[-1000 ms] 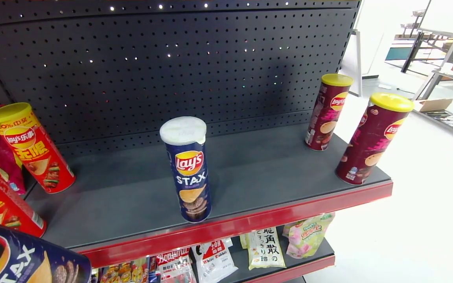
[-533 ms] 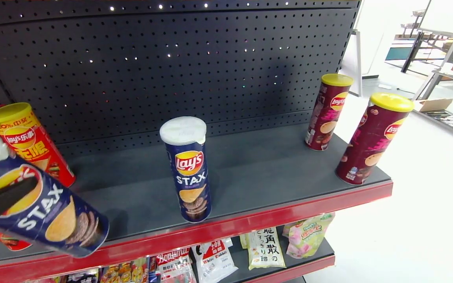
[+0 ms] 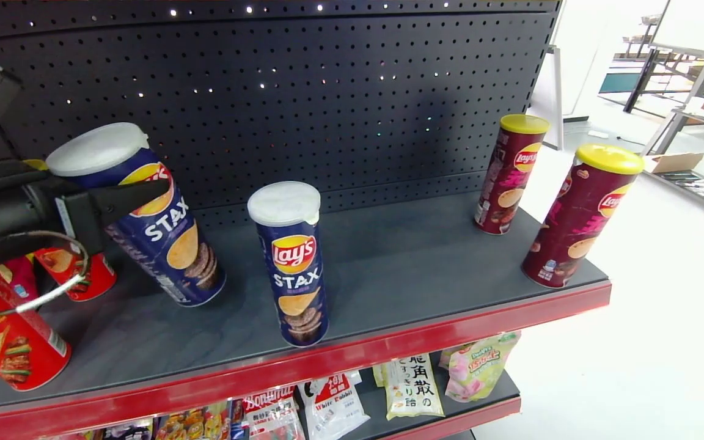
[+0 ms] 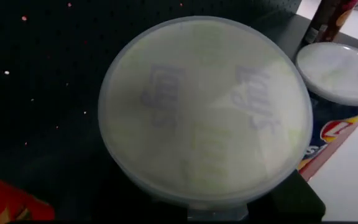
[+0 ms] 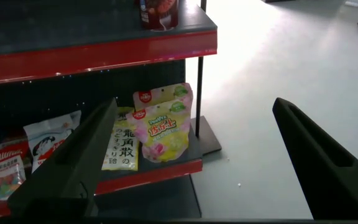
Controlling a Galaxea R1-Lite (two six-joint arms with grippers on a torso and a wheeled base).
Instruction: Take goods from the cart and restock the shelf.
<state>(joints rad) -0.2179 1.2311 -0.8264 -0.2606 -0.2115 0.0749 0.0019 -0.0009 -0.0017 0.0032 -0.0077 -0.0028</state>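
Blue can (image 3: 175, 256), newly up over shelf (image 3: 388, 263), tilted in left pincer (image 3: 132, 192)

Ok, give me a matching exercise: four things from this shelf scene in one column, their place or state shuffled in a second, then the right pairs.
Things:
1. held blue can
2. free blue can
3. front maroon can
4. right gripper

Places or states:
a. open, down low, facing the snack bags
b. upright at the right end of the shelf
c. tilted, left of mid-shelf
d. upright mid-shelf, near the front edge

Pairs: 1-c; 2-d; 3-b; 4-a
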